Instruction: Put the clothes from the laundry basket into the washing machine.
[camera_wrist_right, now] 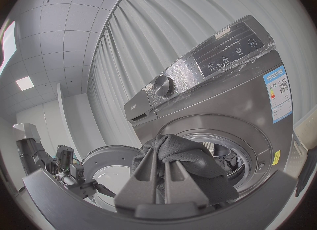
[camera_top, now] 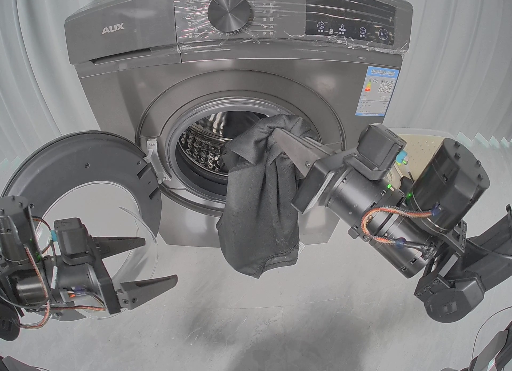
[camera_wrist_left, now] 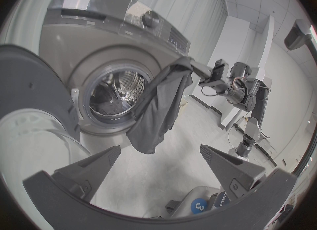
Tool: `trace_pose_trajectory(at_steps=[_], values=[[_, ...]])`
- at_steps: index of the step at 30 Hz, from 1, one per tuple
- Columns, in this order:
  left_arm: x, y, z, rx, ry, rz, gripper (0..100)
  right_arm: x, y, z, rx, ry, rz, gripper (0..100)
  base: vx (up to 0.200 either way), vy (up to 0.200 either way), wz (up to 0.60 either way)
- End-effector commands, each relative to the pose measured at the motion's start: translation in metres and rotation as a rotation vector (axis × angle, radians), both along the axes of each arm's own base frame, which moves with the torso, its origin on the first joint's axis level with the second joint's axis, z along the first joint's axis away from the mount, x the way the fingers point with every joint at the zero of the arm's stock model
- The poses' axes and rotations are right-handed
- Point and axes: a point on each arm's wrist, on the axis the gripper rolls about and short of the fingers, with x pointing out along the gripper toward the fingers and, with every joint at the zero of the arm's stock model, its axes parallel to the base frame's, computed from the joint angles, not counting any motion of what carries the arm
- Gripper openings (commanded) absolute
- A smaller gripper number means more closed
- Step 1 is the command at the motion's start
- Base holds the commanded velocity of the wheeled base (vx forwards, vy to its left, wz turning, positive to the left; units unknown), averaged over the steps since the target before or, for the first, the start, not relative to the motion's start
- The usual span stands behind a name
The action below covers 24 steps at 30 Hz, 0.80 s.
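Black cloth, bunched and clamped tight in the right gripper (camera_top: 281, 136). That's the shirt (camera_top: 261, 201), and the jaws are closed right down on its top fold. The drum mouth (camera_top: 205, 145) sits dead ahead of the fingertips and a touch to their left, so the pinch point is pretty much at the rim of the washer (camera_top: 240, 71) already.

Here's the bit that matters though: the shirt's long axis runs straight down from the grip. Only the top is level with the opening. Most of it dangles below the gripper, outside the drum, with the hem hanging down past the lower lip in front of the washer's front panel.

So the guess is the next move wants a push forward into the drum, deep enough, maybe with some lift, that the tail drags in over the lip instead of catching on it.

Left gripper (camera_top: 160, 260) is spread wide with nothing in it, low down by the swung-open door (camera_top: 80, 164), well apart from the shirt. The right arm is clearly the nearer one. The right wrist view shows something dark lying inside the drum.
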Motion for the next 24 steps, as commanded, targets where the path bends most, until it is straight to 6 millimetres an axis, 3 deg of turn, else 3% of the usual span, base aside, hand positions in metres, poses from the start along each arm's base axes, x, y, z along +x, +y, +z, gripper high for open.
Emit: trace_pose_trajectory(at_steps=[1, 8, 24], values=[[0.020, -0.014, -0.023, 0.036, 0.105, -0.036, 100, 0.006, 0.007, -0.003, 0.000, 0.000, 0.000, 0, 0.000, 0.000, 0.00], [0.040, -0.024, -0.035, 0.032, 0.091, -0.040, 100, 0.011, 0.013, -0.002, 0.007, -0.006, 0.000, 0, 0.000, 0.000, 0.00], [0.095, -0.045, -0.102, 0.014, 0.146, -0.022, 100, 0.019, 0.023, -0.004, 0.020, -0.014, 0.001, 0, 0.000, 0.000, 0.00]])
